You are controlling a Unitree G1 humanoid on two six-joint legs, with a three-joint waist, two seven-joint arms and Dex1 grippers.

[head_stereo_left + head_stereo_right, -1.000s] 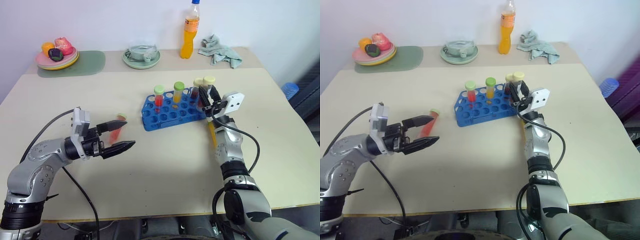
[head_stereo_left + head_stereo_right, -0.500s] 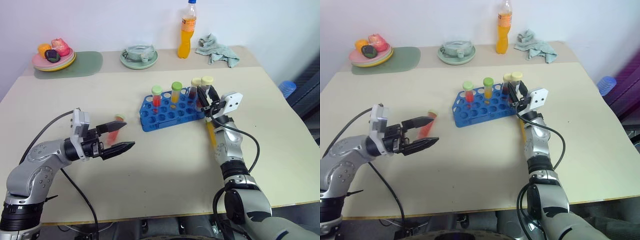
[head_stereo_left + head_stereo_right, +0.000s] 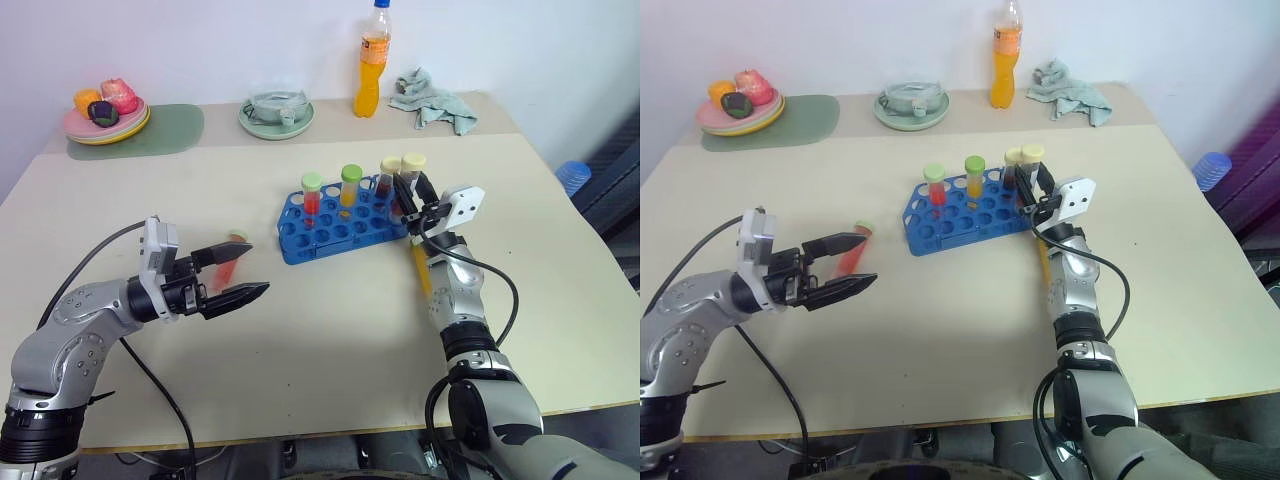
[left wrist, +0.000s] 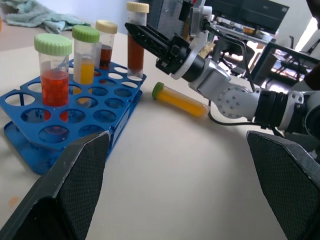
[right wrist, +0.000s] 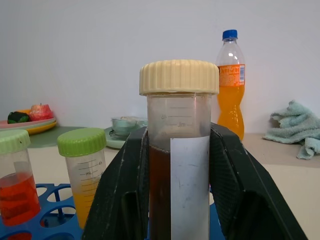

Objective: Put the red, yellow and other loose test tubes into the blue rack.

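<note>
The table [image 3: 330, 330] spreads pale under me, and the blue rack [image 3: 340, 226] sits near its middle. I place everything from that rack. Standing in its holes are a red tube with a green cap [image 3: 312, 195], a yellow tube with a green cap [image 3: 351, 186] and a dark tube with a cream cap [image 3: 389, 178]. My right gripper [image 3: 411, 192] is at the rack's right end, jaws closed on a brown tube with a cream cap [image 5: 178, 150], held upright. Just right of the rack a yellow tube [image 4: 180, 99] lies on its side. Well left of the rack, my left gripper [image 3: 240, 272] hovers with jaws spread wide and empty; a loose red tube [image 3: 232, 253] lies just beyond it.
</note>
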